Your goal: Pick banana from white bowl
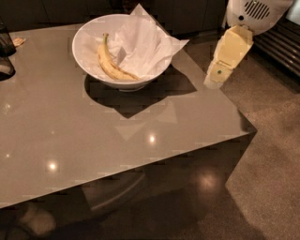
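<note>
The grey glossy table [93,154] filled most of the view. On it, toward 11 o'clock, sat the white bowl [83,37]. A white paper napkin [143,42] was crumpled across the bowl's 3 o'clock half and spilled over that rim.

The gripper [213,80], cream-coloured under the arm's white housing [255,11], hung in the air at about 3 o'clock from the bowl. It was near the table's right edge, well apart from bowl and napkin and holding nothing. Whether it was open or closed could not be told.

The banana [110,63] lay inside the bowl on its 9 o'clock side. Its stem pointed to 12 o'clock and its body curved down toward 5 o'clock, where its end touched the napkin. A dark object [4,56] stood at the table's 9 o'clock edge.

The step in hand appeared to be the approach, with the grasp not yet begun. The next move would likely call for travelling toward 9 o'clock over the rim, clearing the napkin, then descending onto the banana's middle.
</note>
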